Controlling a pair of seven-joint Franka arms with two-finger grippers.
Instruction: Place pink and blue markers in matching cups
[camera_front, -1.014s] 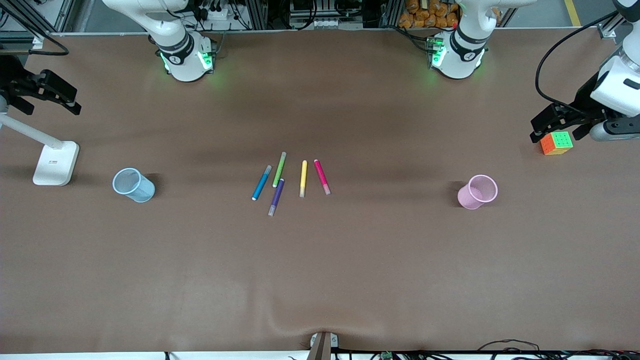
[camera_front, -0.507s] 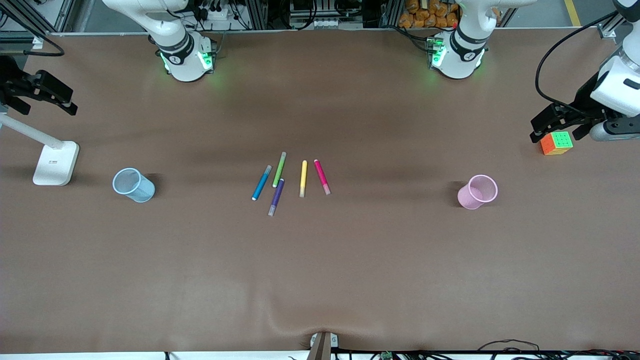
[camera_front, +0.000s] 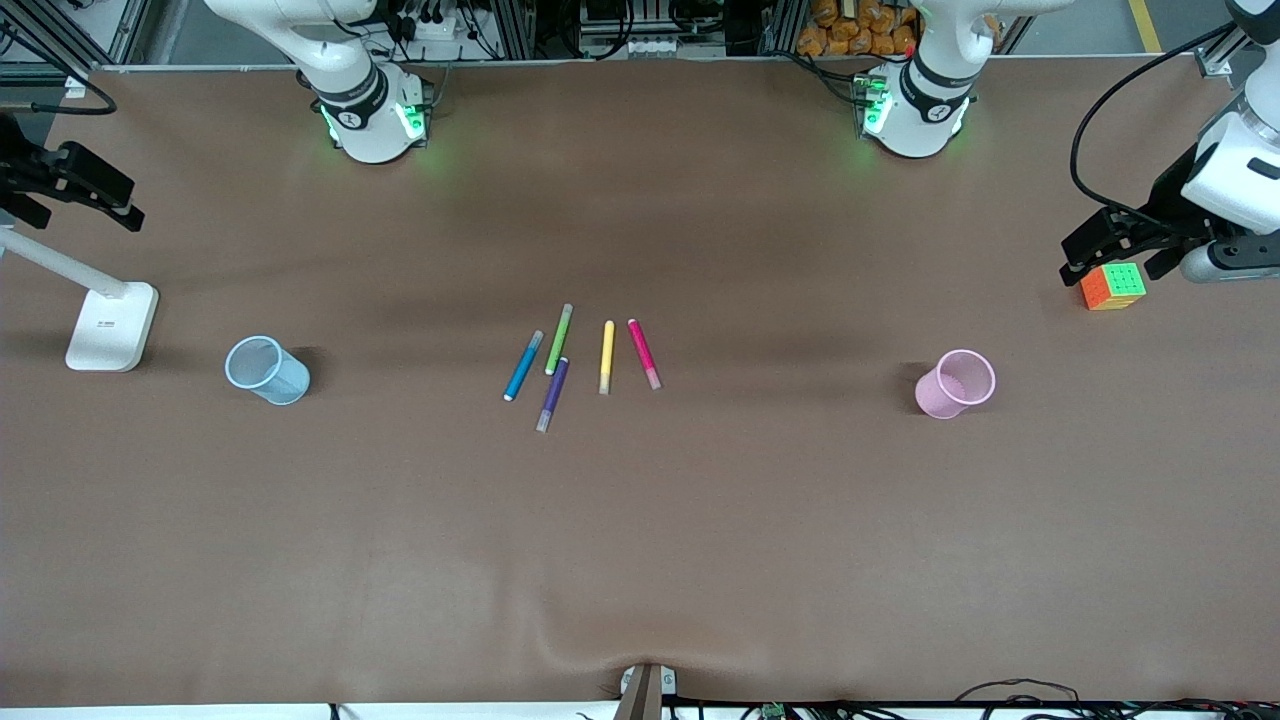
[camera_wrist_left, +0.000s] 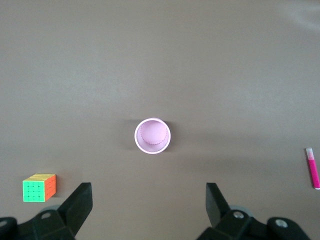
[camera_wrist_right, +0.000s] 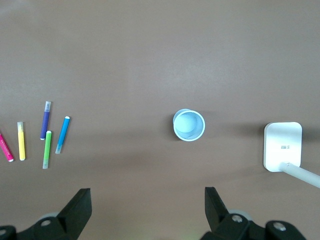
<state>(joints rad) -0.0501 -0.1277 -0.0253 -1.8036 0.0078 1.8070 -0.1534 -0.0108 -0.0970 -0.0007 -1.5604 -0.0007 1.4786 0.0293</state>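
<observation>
The pink marker (camera_front: 643, 353) and the blue marker (camera_front: 522, 365) lie flat in a row of markers at mid-table. An upright pale blue cup (camera_front: 266, 369) stands toward the right arm's end, and an upright pale pink cup (camera_front: 955, 383) toward the left arm's end. My left gripper (camera_front: 1112, 250) hangs open high over the left arm's end, by a colour cube. Its wrist view looks down on the pink cup (camera_wrist_left: 152, 135) and the pink marker (camera_wrist_left: 313, 169). My right gripper (camera_front: 80, 205) hangs open and empty high over the right arm's end, looking down on the blue cup (camera_wrist_right: 189, 125) and the blue marker (camera_wrist_right: 62, 134).
Green (camera_front: 559, 338), purple (camera_front: 552, 393) and yellow (camera_front: 606, 356) markers lie between the blue and pink ones. A colour cube (camera_front: 1113, 285) sits at the left arm's end. A white lamp base (camera_front: 112, 325) with a slanting stem stands beside the blue cup.
My right gripper has drifted a little farther out toward its end of the table. The left gripper, the markers and both cups have stayed put.
</observation>
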